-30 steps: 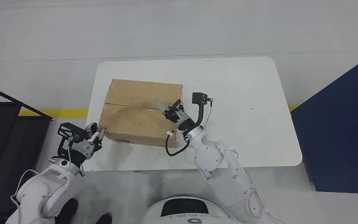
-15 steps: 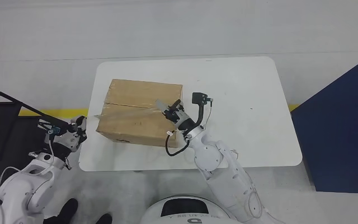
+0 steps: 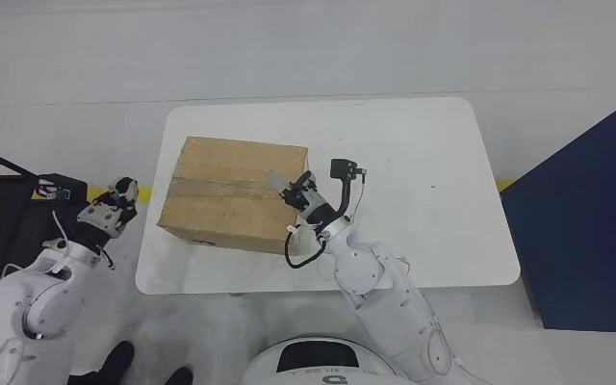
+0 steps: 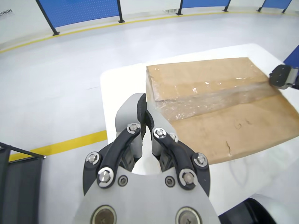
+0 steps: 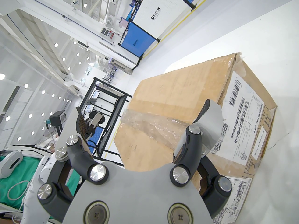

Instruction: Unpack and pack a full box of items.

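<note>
The right gripper point(image 3: 287, 186), jaws wide over the cardboard box point(image 3: 231, 173), should press down firmly while the left gripper point(image 4: 145, 110), jaws closed beside the table point(image 3: 414, 173), strips the clear tape point(image 4: 210, 94) lengthwise.

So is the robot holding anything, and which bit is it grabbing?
The left hand is closed away from the edge of the box and seems to hold nothing. The right hand is open at the box top, holding nothing.
</note>
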Tool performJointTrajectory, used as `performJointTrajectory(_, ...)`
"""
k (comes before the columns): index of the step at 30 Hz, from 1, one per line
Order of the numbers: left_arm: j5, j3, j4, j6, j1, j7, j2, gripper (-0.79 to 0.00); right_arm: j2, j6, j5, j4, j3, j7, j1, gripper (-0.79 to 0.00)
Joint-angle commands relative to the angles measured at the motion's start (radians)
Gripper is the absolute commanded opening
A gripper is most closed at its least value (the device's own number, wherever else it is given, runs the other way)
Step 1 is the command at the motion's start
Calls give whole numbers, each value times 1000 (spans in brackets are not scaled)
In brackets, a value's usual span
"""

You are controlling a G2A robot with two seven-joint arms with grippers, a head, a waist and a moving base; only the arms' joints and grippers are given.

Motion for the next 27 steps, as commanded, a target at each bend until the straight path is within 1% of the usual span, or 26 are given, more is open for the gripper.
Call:
performJointTrajectory(1,-53,3,23,-13,-30,-26,2,-785,0,0,0,0,0,0,0,0)
performJointTrajectory(5,-145,4,78,0,-83,-61,3,-785,0,0,0,0,0,0,0,0)
performJointTrajectory(6,-200,8,91,-7,-92,-68,2,-785,0,0,0,0,0,0,0,0)
performJointTrajectory(7,-289,18,101,-33,-97,-81,1,-785,0,0,0,0,0,0,0,0)
performJointTrajectory(8,-415,27,113,-72,-98,-109,0,-757,0,0,0,0,0,0,0,0)
performJointTrajectory(9,-599,47,121,-127,-95,-159,-1,-486,0,0,0,0,0,0,0,0)
performJointTrajectory(10,-711,52,128,-155,-94,-208,1,-40,0,0,0,0,0,0,0,0)
performJointTrajectory(11,-895,65,134,-195,-93,-298,5,0,0,0,0,0,0,0,0,0)
performJointTrajectory(13,-1192,67,164,-200,-104,-474,15,0,0,0,0,0,0,0,0,0)
performJointTrajectory(15,-1467,68,210,-156,-135,-645,24,0,0,0,0,0,0,0,0,0)
performJointTrajectory(16,-1566,74,227,-136,-148,-720,27,0,0,0,0,0,0,0,0,0)
performJointTrajectory(17,-1590,74,233,-130,-152,-746,28,0,0,0,0,0,0,0,0,0)
performJointTrajectory(27,-1590,74,233,-130,-152,-746,28,0,0,0,0,0,0,0,0,0)
